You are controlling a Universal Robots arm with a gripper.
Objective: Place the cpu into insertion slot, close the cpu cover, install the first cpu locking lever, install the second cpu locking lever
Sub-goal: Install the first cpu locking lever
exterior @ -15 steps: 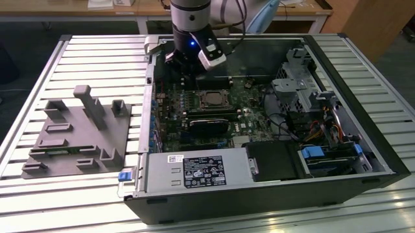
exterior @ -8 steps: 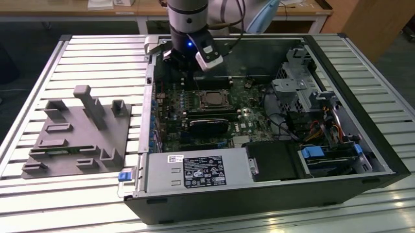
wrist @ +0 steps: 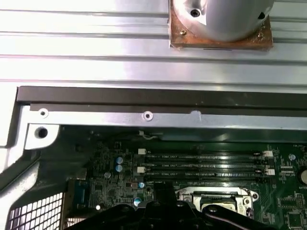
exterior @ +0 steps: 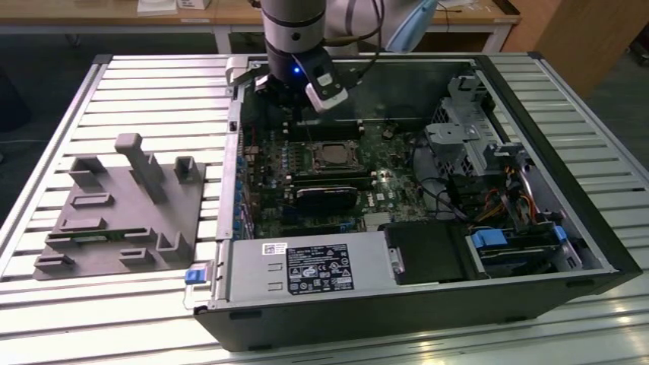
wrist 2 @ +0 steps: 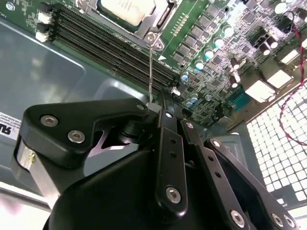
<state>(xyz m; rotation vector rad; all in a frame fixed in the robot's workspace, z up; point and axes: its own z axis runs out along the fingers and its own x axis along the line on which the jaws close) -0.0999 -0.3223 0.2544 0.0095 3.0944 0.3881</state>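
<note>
On the exterior view's left, a grey fixture tray (exterior: 112,220) lies on the slatted table (exterior: 152,84), well apart from the work. Just beside it on the right is the open computer case (exterior: 406,304), and the arm reaches down into the case's far side, with the gripper (exterior: 294,106) low over the motherboard. Near the middle of the board sits the insertion slot (exterior: 311,156). In the second wrist view the cpu (wrist 2: 125,8) lies flat inside it, silvery face up, and the cpu cover (wrist 2: 139,29) appears to lie down around the chip. So the first two steps look done, and a lever step is in hand. A thin wire locking lever (wrist 2: 150,72) runs from the socket's corner across the long black memory slots (wrist 2: 110,45) to the gripper (wrist 2: 157,106), whose fingers look drawn together beside the lever's free end. Which of the two levers it is cannot be told. As a judgement, seating this lever calls for a firm pinch on the thin wire and a steady swing about its hinge, then a small sideways tuck under its catch, clear of the memory slots. On the exterior view's right, drive bays and cables (exterior: 507,198) stand untouched.
</note>
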